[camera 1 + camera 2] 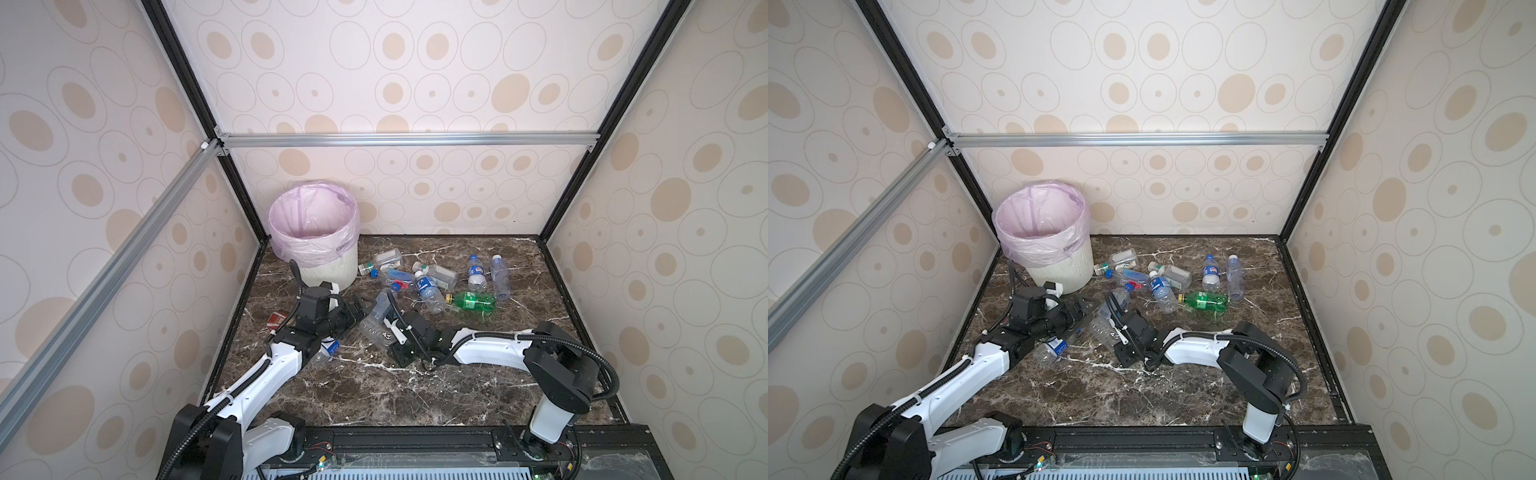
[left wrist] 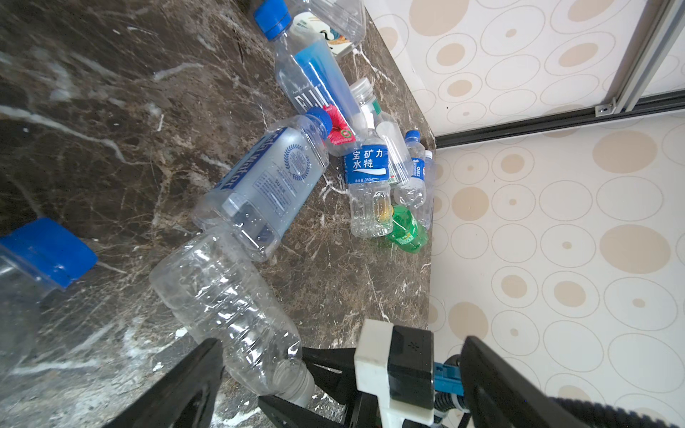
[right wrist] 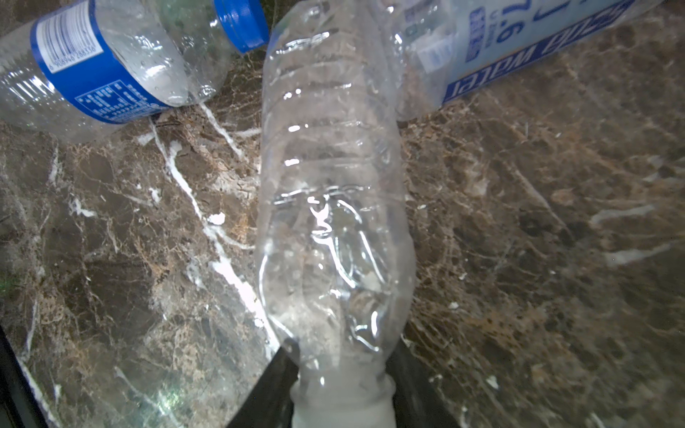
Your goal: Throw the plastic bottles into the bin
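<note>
1. Bare table [image 1: 415, 395] is lying open at lower centre. The bin [image 1: 332, 274] is sitting in its upper-left corner, against the walls.
2. Ten plastic bottles [image 1: 428, 291] are lying outside the one bin, among them one green bottle [image 1: 473, 301].
3. Both wrist views are showing the right pincer [image 3: 343, 392] clamping the neck of a capless clear bottle [image 3: 330, 185]. The left pincer [image 1: 359, 308] is gaping wide beside it, gripping nothing.

Dark marble tabletop [image 1: 478, 374], white-veined, boxed in by cream walls [image 1: 415, 62] with beige ovals — a silver rail [image 1: 395, 139] crosses the back one. A small red packet [image 1: 276, 319] lies near the tabletop's left edge.
</note>
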Controlling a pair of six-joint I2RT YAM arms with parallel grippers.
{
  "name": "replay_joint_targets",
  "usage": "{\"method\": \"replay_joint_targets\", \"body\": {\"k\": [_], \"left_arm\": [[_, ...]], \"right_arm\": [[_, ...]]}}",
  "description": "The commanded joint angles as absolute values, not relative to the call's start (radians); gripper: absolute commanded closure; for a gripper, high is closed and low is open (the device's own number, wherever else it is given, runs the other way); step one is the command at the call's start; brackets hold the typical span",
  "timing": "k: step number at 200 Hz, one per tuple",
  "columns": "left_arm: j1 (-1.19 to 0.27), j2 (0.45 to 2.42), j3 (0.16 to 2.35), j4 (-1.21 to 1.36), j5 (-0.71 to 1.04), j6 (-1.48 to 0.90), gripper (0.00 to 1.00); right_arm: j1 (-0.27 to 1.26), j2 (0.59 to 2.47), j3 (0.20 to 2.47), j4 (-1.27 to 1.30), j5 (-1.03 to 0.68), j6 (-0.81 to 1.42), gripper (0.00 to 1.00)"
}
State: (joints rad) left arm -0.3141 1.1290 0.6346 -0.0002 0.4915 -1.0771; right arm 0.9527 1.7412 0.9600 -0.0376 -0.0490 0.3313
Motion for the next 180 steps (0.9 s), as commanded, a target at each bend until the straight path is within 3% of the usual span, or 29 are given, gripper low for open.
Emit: {"method": "replay_joint_targets", "body": {"k": [1, 180], "left_arm": [[-0.307, 1.129, 0.672, 0.0, 0.492, -1.068, 0.01], [-0.307, 1.123, 0.726, 0.141, 0.563, -1.202, 0.01]], "right_arm": [[0.958, 1.726, 0.98, -0.049, -0.035, 0.329, 0.62], [0.938, 1.523, 1.063, -0.094, 0.012, 0.311, 0.66]]}}
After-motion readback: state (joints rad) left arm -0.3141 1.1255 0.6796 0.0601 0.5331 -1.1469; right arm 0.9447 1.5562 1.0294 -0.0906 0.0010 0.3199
